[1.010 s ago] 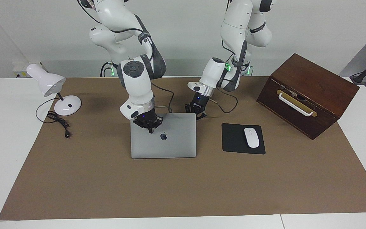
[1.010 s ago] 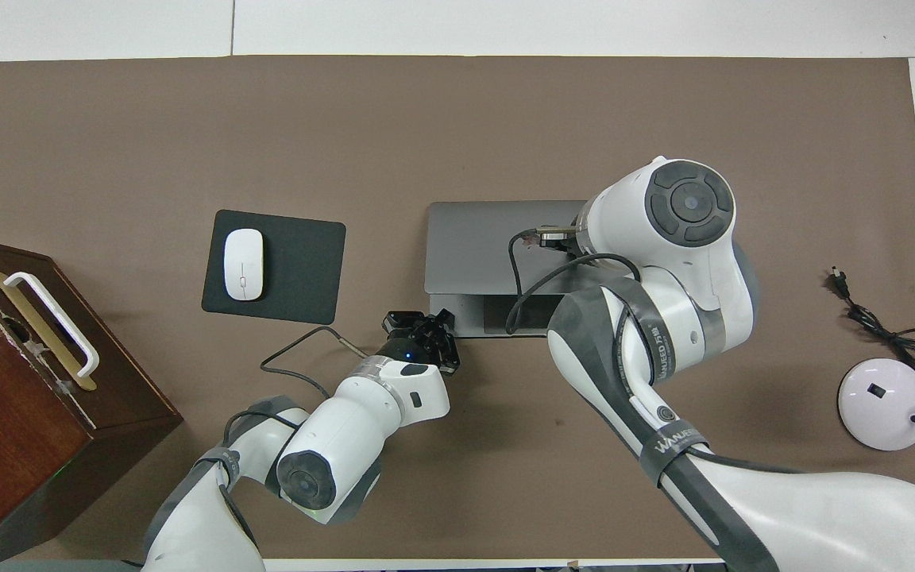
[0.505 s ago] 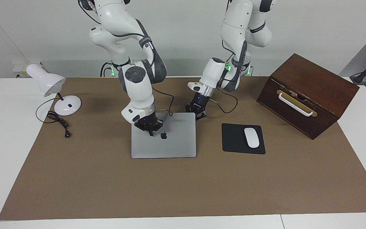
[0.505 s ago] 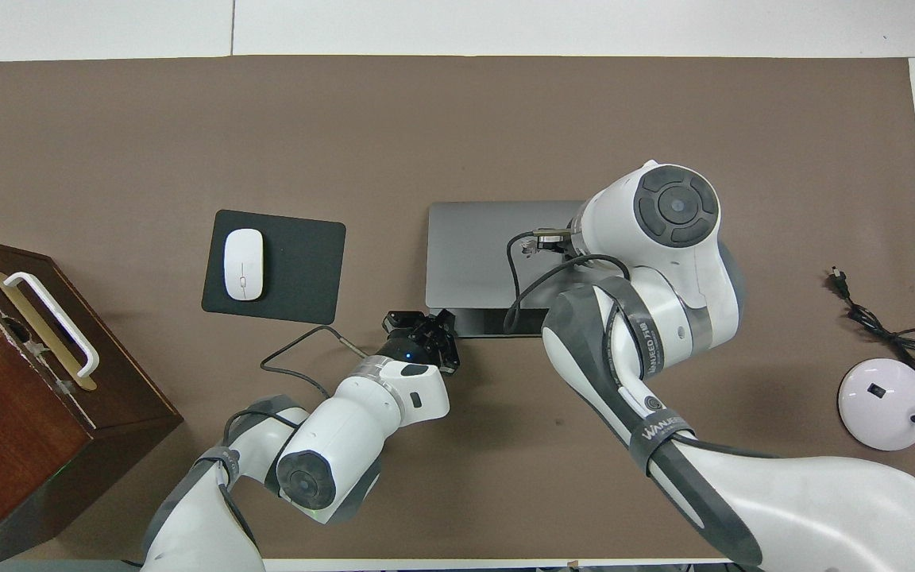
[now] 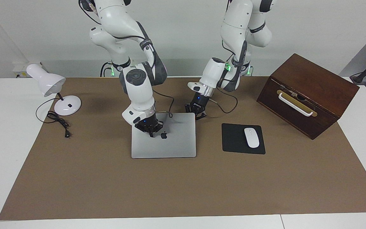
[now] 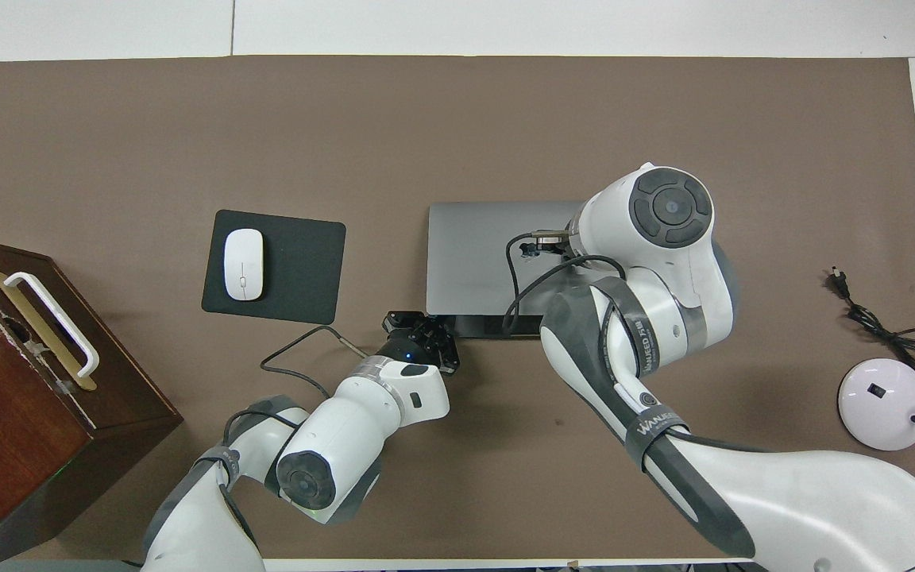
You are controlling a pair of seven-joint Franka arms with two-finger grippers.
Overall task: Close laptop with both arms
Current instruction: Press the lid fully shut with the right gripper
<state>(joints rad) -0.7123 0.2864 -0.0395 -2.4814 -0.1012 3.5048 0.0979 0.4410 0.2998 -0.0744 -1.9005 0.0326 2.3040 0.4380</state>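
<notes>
A silver-grey laptop (image 5: 170,140) with a dark logo, a black mouse pad (image 5: 233,138), a white mouse (image 5: 251,137), a brown mat (image 5: 183,184).

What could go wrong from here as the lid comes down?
The right end effector, shut, presses on the laptop lid near its logo; hard pressure there could mark or flex the lid. The left end effector, shut, sits at the laptop's corner nearest the robots, where it could shove the laptop askew. The lid is still partly open, so a fast last push could slam it.
</notes>
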